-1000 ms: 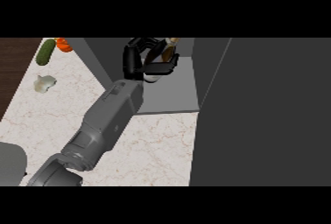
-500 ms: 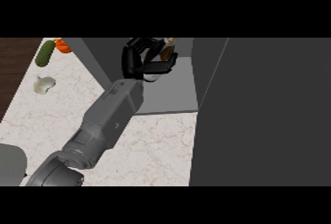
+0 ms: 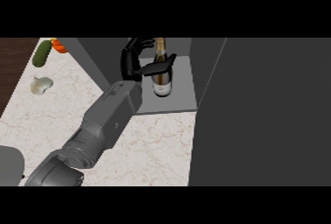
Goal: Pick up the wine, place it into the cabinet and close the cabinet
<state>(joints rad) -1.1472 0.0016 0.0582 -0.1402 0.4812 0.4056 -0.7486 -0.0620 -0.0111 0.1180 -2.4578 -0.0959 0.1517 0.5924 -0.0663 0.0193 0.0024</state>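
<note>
Fingers (image 3: 132, 52) of the left hand (image 3: 134, 61) rise slightly curved and spread just left of the wine bottle (image 3: 161, 72), while the thumb reaches across the front of the bottle's body; the fingers do not wrap round it, and whether the thumb actually touches the glass is hard to tell. The wine bottle sits inside the cabinet (image 3: 177, 107), on its grey shelf just right of the fingers, with its long axis running up and down the view: the gold-topped neck points to the far side, the pale-labelled base lies nearer. Part of its dark body is hidden behind the thumb, and the top of the neck is cut off at the view's upper edge. The grey forearm (image 3: 107, 120) runs from the hand down toward the lower left, where a grey rounded shape is cut off at the corner. The large dark cabinet door (image 3: 271, 109) stands open, well to the right of the fingers. Far left of them, on the marble counter (image 3: 149, 148), lie a green cucumber (image 3: 42, 53), an orange item (image 3: 59, 46) partly cut off, and a pale bulb that looks like garlic (image 3: 40, 85). The right hand does not show.
</note>
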